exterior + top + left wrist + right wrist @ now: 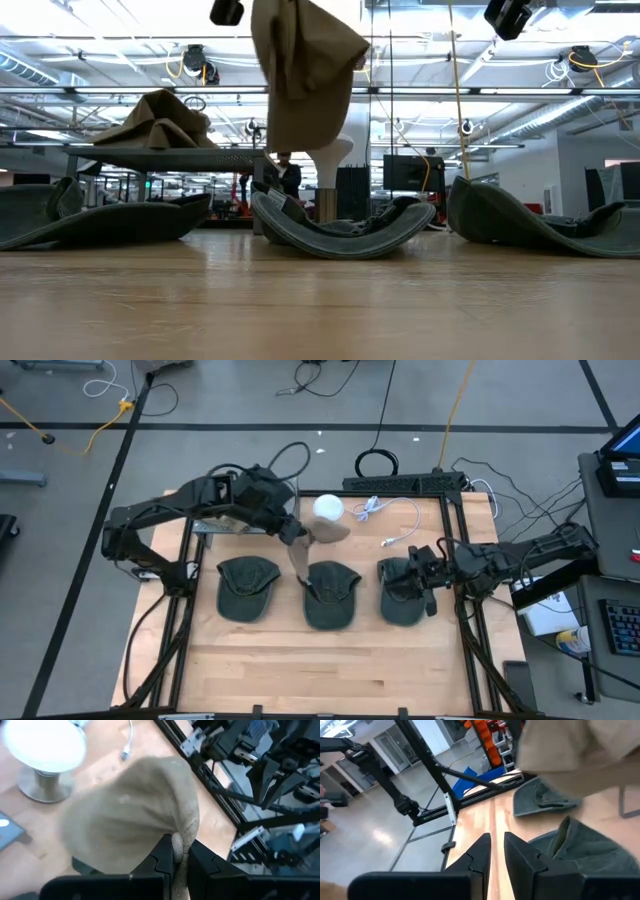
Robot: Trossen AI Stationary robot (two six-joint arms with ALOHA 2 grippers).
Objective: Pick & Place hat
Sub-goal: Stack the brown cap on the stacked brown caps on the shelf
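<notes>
A tan hat (326,534) hangs from my left gripper (297,541) above the table's far middle; in the low view the tan hat (300,70) is well above the wood. Three dark green hats lie in a row on the table, crowns down: left (247,586), middle (330,595), right (402,590). My right gripper (428,576) hovers over the right green hat, fingers a narrow gap apart, and holds nothing; in the right wrist view its fingertips (497,842) stand over bare wood. My left gripper (180,849) pinches a gathered edge of the tan hat (178,839) between its two fingers. The hat is lifted clear of the table and hangs slack, its crown (125,810) bulging out beyond the fingertips. One layer or several, I cannot tell.
A white round lamp (328,508) on a metal foot stands at the far middle, with a white cable (395,520) beside it. Another tan heap (160,120) sits on a raised grey tray at the far left. Bare wood lies along the near edge (320,670).
</notes>
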